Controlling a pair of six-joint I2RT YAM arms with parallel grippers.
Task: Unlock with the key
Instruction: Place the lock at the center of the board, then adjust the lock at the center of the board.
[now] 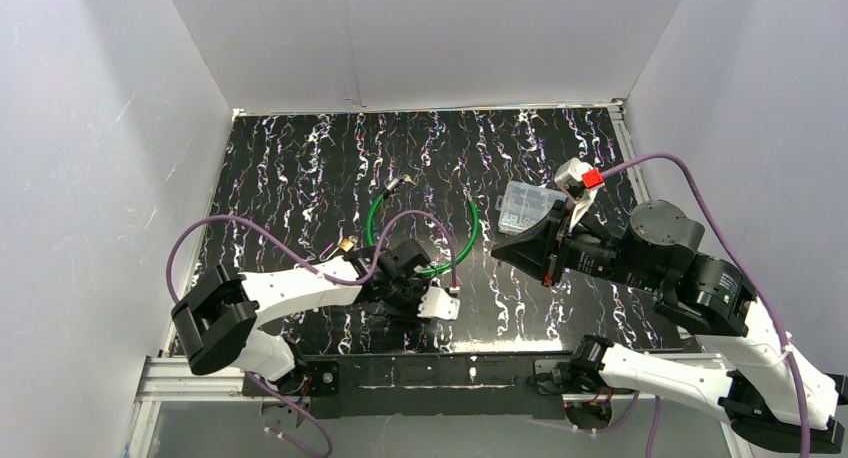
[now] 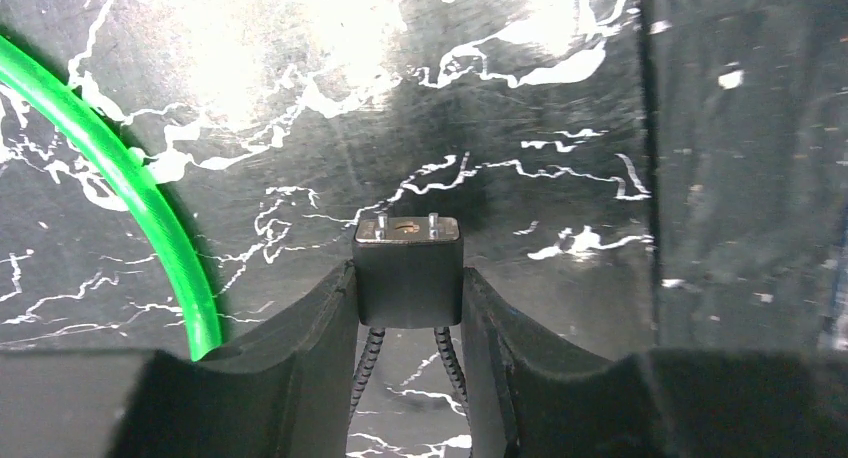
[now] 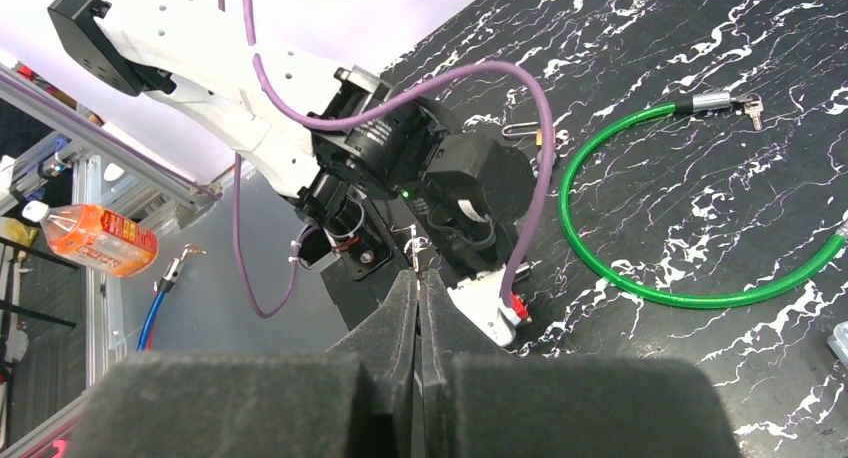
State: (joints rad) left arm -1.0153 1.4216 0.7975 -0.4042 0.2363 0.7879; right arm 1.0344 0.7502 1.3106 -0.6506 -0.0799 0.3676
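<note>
My left gripper [image 2: 408, 280] is shut on a small black padlock [image 2: 407, 268]. Its keyhole face [image 2: 407, 228] points away from the wrist and its braided cable shackle hangs back between the fingers. In the top view the left gripper [image 1: 405, 278] sits low at the table's front middle, and the padlock is hidden in it. My right gripper [image 3: 418, 276] is shut on a thin metal key [image 3: 414, 248]; only its tip sticks out past the pads. In the top view the right gripper [image 1: 497, 248] hovers right of the left gripper and points at it, a short gap apart.
A green cable loop [image 1: 470, 233] lies on the black marbled table behind the left gripper, with small keys at its far end [image 1: 400, 183]. A clear plastic box [image 1: 525, 206] sits behind the right gripper. White walls enclose three sides.
</note>
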